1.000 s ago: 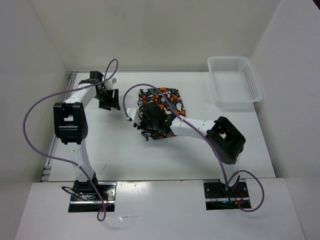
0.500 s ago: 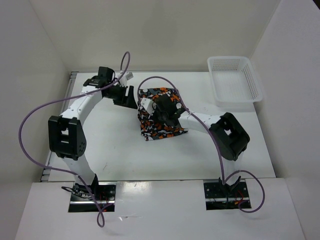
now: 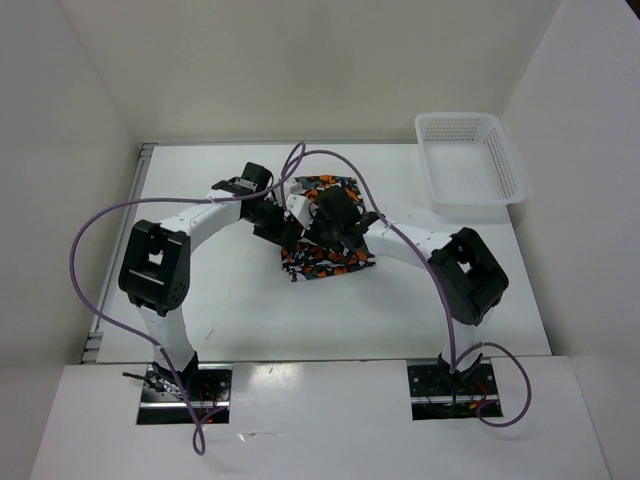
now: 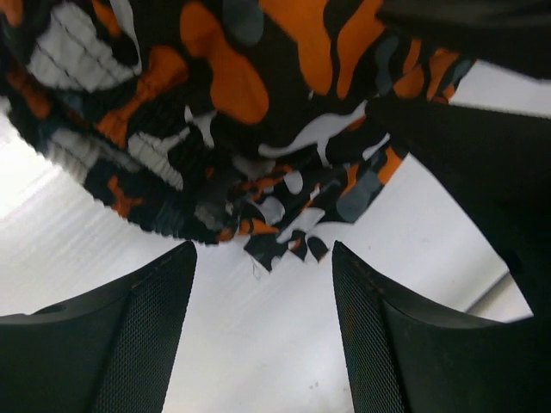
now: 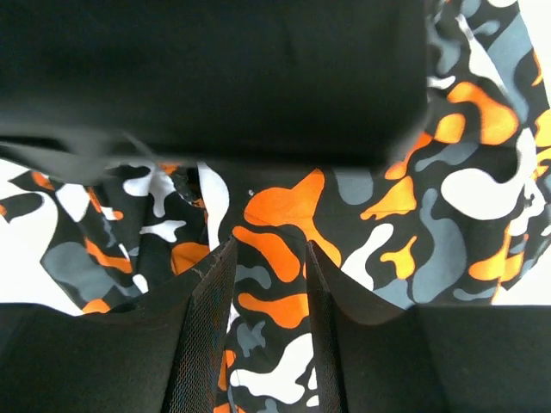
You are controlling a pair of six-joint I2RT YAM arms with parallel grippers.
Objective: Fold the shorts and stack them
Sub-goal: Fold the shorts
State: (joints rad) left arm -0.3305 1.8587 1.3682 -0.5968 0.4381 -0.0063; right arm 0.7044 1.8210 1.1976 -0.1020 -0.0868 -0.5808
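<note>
The shorts [image 3: 325, 262] are soft cloth in a busy print of orange, white, grey and black blobs. They lie folded into a compact, roughly rectangular bundle on the white table [image 3: 200, 300], near its middle and slightly toward the far side. Along the left edge the ribbed cloth is rumpled and bunched in folds. The upper layer looks smoother.

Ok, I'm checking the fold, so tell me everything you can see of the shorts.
The shorts are soft cloth printed in orange, white, black and grey blobs, lying rumpled and partly folded on the table near its middle. The left claw is open at their edge; cloth shows between the fingers of the right claw.
</note>
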